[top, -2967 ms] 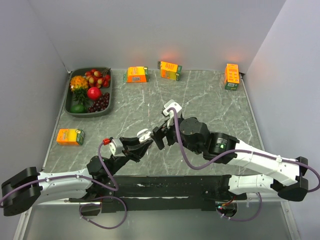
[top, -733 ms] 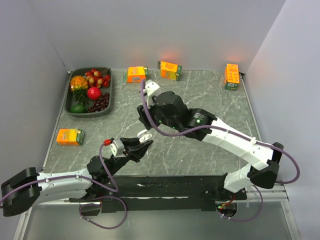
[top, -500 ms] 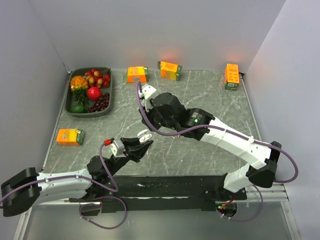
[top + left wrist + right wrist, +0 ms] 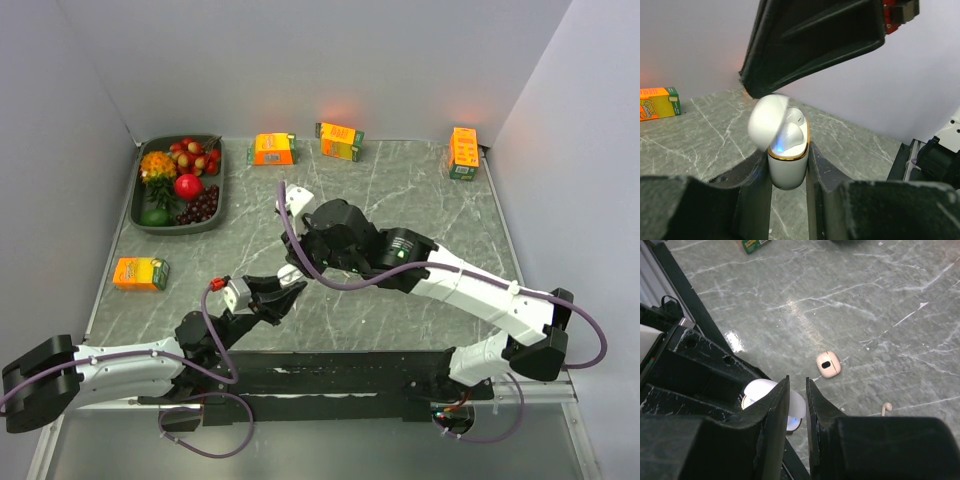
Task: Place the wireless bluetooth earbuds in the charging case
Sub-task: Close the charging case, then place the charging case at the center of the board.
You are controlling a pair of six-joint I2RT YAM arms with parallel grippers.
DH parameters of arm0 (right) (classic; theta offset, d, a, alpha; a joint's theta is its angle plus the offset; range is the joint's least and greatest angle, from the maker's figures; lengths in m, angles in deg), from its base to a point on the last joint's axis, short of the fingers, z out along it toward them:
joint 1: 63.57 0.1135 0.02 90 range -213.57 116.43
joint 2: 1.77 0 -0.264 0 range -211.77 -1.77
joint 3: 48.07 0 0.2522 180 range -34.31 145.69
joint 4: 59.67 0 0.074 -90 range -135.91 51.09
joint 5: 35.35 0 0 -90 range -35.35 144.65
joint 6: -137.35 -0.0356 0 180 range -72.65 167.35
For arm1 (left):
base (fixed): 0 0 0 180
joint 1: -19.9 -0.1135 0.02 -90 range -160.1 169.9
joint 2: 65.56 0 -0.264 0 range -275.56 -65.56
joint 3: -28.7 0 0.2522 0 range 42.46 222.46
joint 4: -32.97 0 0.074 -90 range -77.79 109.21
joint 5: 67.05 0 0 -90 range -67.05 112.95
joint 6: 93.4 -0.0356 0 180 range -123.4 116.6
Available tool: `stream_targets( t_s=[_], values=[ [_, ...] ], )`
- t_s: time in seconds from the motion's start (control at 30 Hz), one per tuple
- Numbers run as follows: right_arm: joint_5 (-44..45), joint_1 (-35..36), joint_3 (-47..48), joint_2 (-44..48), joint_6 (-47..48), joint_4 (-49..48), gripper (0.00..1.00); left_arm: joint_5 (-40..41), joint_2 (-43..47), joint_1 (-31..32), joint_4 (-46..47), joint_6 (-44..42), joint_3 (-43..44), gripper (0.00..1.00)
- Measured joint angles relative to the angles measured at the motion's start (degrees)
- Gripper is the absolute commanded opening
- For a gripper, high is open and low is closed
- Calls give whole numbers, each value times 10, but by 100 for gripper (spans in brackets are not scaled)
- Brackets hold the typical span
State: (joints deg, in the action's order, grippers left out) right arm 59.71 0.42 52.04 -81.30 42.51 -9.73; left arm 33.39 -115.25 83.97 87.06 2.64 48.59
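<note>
My left gripper is shut on the white, gold-rimmed charging case and holds it upright well above the table. The case's lid is tipped open, and a white earbud sits in the mouth over a blue light. My right gripper hangs directly over the case. Its jaws are drawn to a thin slit with nothing between them. Another earbud lies loose on the table. From above, the right gripper is at the edge of the case, with the left gripper below it.
A beige rounded-square piece with a hole lies near the loose earbud. A dark tray of fruit stands at the back left. Orange cartons lie at the left, along the back and at the back right.
My right wrist has come nearer and lower over the case, and its jaws have closed from wide apart to a thin slit. The left arm and the case have stayed put.
</note>
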Motion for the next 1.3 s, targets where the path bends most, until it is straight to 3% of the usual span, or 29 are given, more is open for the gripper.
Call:
stream_targets(
  t_s=[0.2,0.27,0.3,0.4,0.57,0.7,0.8,0.97,1.1,1.3],
  values=[
    [-2,4,-22,19,-1,1,29,5,0,0,0,0,0,1],
    [-1,5,-26,21,-2,2,40,6,0,0,-1,0,0,1],
    [1,5,-28,23,-4,0,56,6,0,0,-2,0,0,1],
    [17,5,-41,38,-16,-6,71,8,0,0,-6,0,0,1],
    [25,-45,-71,103,-49,-20,74,20,0,-22,-91,52,42,1],
    [37,-121,-88,146,-84,-43,75,-5,-13,-100,-178,149,99,1],
    [51,-133,-111,164,-103,-55,77,-34,-34,-162,-240,232,133,1],
    [64,-139,-156,176,-120,-62,78,-197,-174,-287,-339,328,244,1],
    [69,-141,-198,176,-123,-69,78,-333,-374,-358,-401,381,374,1],
    [74,-146,-247,189,-132,-76,78,-383,-557,-417,-520,400,502,1]
  ],
)
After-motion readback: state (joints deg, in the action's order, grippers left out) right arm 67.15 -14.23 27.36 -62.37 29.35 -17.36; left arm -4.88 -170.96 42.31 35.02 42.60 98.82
